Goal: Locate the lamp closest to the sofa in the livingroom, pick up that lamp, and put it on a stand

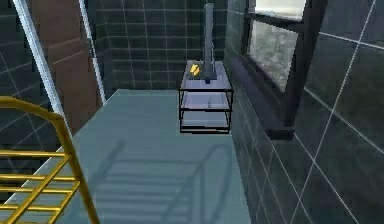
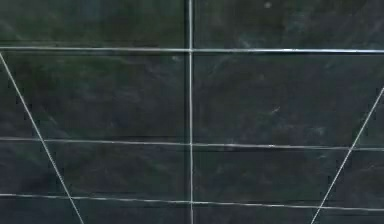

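Note:
A dark wire-frame stand (image 1: pixel 206 100) with shelves stands by the tiled wall in the forward view, ahead and a little right of the middle. On its top rests a small yellow thing (image 1: pixel 196 70), and a tall grey post (image 1: pixel 208 40) rises from the top beside it. I cannot tell whether either of them is a lamp.
A yellow railing (image 1: pixel 45 165) crosses the forward view's lower left. A window (image 1: pixel 285 45) with a dark sill is set in the tiled wall on the right. Grey-green floor (image 1: pixel 150 140) runs up to the stand. A dark tiled wall (image 2: pixel 190 110) stands close in the arm side view.

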Tool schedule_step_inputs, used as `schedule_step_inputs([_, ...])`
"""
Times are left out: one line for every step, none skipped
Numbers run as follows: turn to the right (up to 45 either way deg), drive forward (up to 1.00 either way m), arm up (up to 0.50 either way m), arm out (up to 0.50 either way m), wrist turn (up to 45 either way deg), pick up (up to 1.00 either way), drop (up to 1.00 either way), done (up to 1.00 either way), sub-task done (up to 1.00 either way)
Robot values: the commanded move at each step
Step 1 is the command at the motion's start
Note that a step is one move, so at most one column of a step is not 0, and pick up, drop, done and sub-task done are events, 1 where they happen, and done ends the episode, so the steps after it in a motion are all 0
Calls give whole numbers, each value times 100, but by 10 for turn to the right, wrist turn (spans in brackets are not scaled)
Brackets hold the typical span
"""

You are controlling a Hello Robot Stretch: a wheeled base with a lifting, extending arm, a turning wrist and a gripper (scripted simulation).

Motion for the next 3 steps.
schedule_step_inputs([0, 100, 0, 0, 0, 0, 0, 0, 0])
schedule_step_inputs([0, 50, 0, 0, 0, 0, 0, 0, 0])
schedule_step_inputs([-450, 0, 0, 0, 0, 0, 0, 0, 0])
